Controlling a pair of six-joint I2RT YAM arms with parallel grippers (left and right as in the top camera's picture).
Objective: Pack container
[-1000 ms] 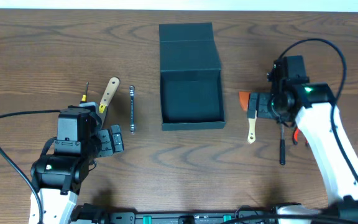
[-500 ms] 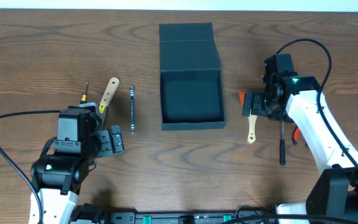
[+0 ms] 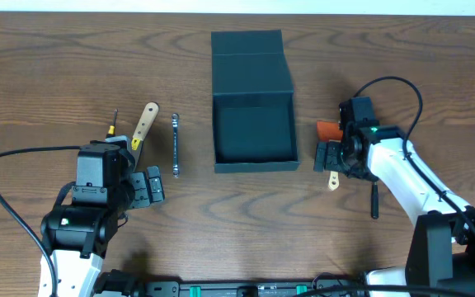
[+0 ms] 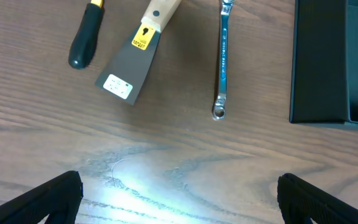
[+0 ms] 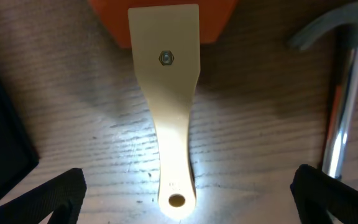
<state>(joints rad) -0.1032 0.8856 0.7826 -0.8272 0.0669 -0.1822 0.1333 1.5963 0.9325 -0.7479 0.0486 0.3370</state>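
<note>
The container [image 3: 254, 157], a dark teal-black box, stands open at the table's middle with its lid flap [image 3: 251, 62] folded back; its wall also shows in the left wrist view [image 4: 328, 62]. My right gripper [image 3: 330, 158] is open just right of the box. Its fingers [image 5: 188, 199] straddle the cream handle [image 5: 169, 124] of a scraper with an orange blade [image 5: 166, 18], without closing on it. My left gripper [image 3: 151, 186] is open and empty [image 4: 179, 199], in front of the left-hand tools.
Left of the box lie a wrench [image 3: 176, 146], a wood-handled putty knife [image 3: 145, 124] and a black-handled screwdriver [image 3: 114, 124]. A hammer [image 3: 375, 194] lies right of the scraper, its head near the blade [image 5: 328, 31].
My right gripper has moved left and toward the table's front, coming down over the scraper handle. The left arm has not moved.
</note>
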